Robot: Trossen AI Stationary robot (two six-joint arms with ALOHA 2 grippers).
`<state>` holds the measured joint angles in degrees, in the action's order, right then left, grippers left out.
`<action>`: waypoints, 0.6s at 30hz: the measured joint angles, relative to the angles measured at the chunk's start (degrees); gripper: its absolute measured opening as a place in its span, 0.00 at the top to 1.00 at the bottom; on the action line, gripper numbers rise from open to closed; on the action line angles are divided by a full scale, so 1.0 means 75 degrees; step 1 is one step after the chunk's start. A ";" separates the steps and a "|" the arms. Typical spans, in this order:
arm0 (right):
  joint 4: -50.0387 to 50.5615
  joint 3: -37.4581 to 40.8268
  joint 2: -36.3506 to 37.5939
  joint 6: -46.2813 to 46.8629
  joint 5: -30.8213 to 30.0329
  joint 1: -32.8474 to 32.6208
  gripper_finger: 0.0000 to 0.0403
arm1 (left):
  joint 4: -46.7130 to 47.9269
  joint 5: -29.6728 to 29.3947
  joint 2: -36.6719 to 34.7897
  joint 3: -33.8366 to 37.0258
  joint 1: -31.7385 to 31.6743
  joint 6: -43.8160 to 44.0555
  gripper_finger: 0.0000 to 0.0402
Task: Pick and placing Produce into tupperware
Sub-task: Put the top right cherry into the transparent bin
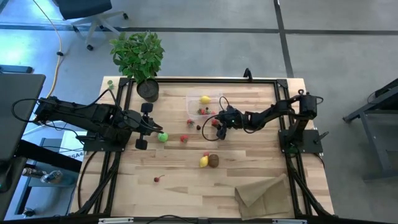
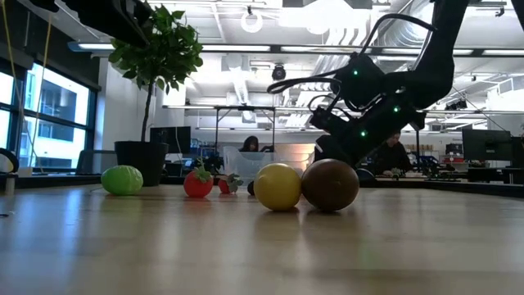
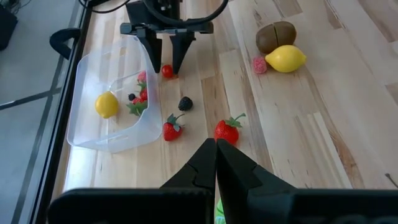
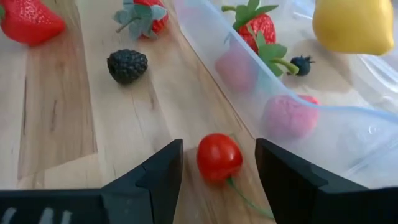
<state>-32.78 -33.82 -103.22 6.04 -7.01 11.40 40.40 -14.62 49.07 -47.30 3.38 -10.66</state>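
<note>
Between the right gripper's [image 4: 214, 163] parted fingers a red cherry [image 4: 218, 157] sits on the table, ungripped, its stem trailing toward the wrist. Just beyond stands the tupperware [image 4: 298, 124], holding a lemon [image 4: 352, 23] and berries. A blackberry [image 4: 127, 65] lies nearby. Farther off, the left gripper [image 1: 144, 126] waits closed and empty beside the lime [image 1: 162, 137].

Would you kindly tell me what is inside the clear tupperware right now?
Inside the tupperware lie a yellow lemon, a strawberry, a small dark berry and two pinkish pieces blurred behind its wall. Anything under these is hidden.
</note>
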 joint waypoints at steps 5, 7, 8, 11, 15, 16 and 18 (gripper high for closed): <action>0.0064 0.0000 0.0000 0.0020 0.0000 0.0000 0.52 | 0.0001 -0.0002 0.0000 0.0000 0.0003 0.0000 0.99; 0.0079 0.0000 0.0000 0.0013 -0.0009 0.0000 0.52 | 0.0002 0.0001 0.0001 -0.0002 0.0003 0.0001 0.99; 0.0085 0.0000 0.0000 0.0004 -0.0022 0.0000 0.52 | 0.0002 -0.0002 0.0001 0.0001 0.0002 0.0001 0.99; 0.0140 0.0000 0.0000 -0.0002 -0.0089 0.0000 0.52 | 0.0001 -0.0002 0.0000 0.0000 0.0003 -0.0001 0.99; 0.0259 0.0000 0.0000 -0.0002 -0.0213 0.0000 0.52 | 0.0000 0.0001 0.0001 -0.0002 0.0003 0.0001 0.99; 0.0263 0.0000 0.0000 -0.0002 -0.0225 0.0000 0.52 | 0.0002 -0.0002 0.0001 -0.0002 0.0000 0.0001 0.99; 0.0257 0.0000 0.0000 -0.0002 -0.0271 0.0000 0.53 | 0.0002 -0.0002 -0.0002 -0.0001 0.0003 -0.0002 0.99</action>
<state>-30.85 -33.82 -103.22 6.02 -9.04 11.40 40.42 -14.63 49.06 -47.30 3.40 -10.68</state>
